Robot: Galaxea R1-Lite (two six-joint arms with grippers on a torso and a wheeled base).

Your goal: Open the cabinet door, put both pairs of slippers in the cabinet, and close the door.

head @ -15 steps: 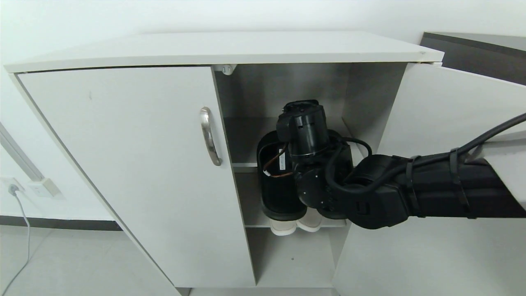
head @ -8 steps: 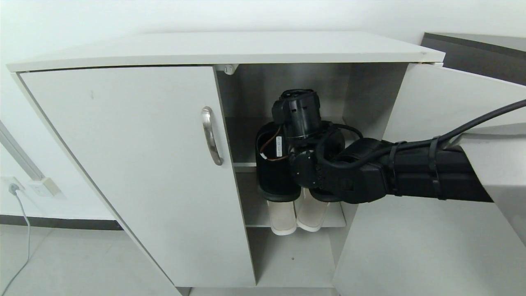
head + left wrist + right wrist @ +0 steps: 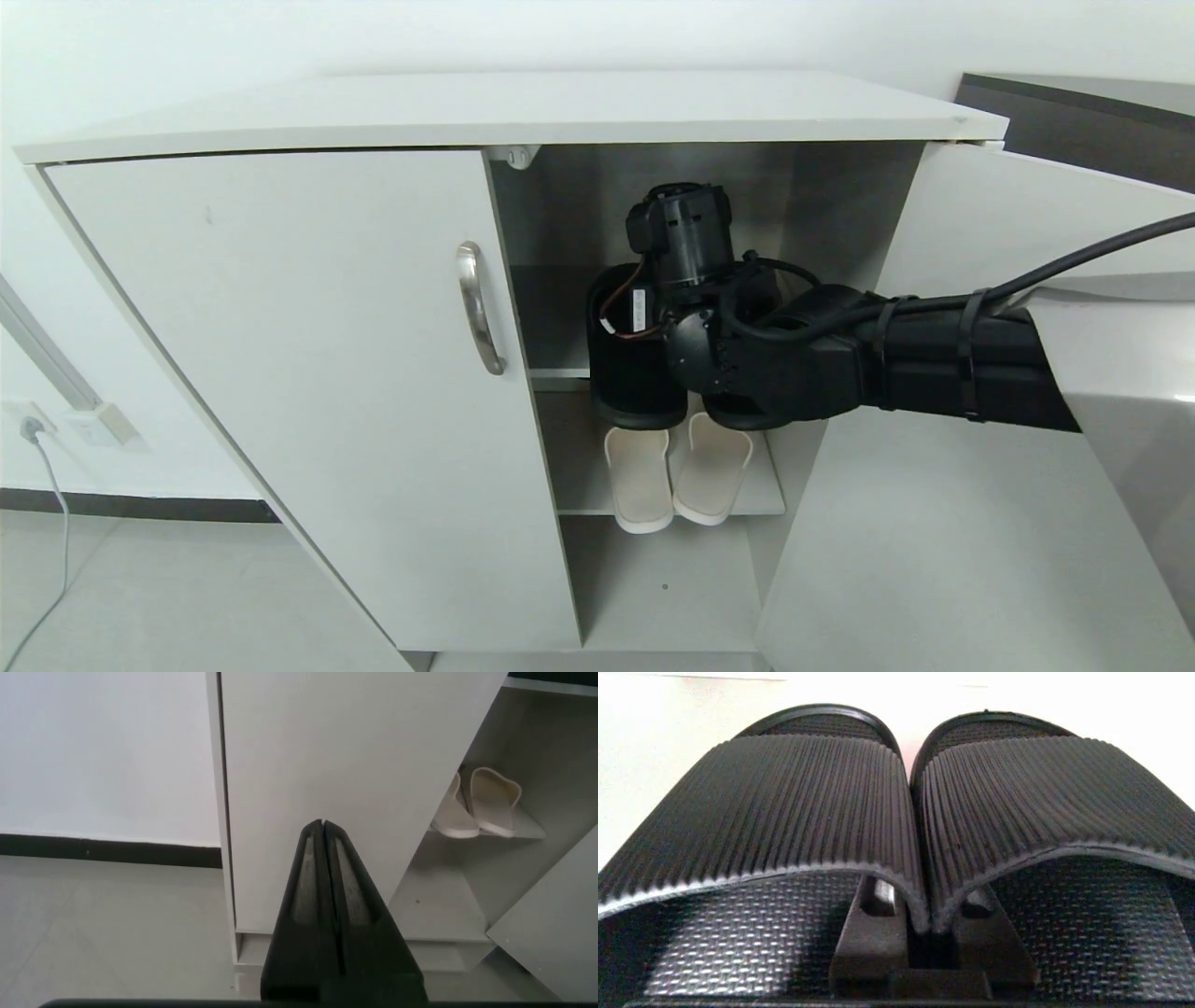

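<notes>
1. The black slippers were a matched pair with ribbed straps and a woven-textured footbed, lying side by side with toes pointing into the cabinet.
2. The right gripper reached under the straps and pinched their two inner edges together between its fingers, so one slipper hung on each side of it.
3. The pair sat at the upper shelf, heels jutting out past its front edge, directly above the white slippers on the shelf below. The right door stood open and the left door was closed.
4. The left gripper hung low outside the cabinet, its fingers pressed together on nothing.
5. Compared with a second earlier, the right arm had risen and pushed deeper, sliding the black pair further in at the upper shelf's level and uncovering the white pair.
</notes>
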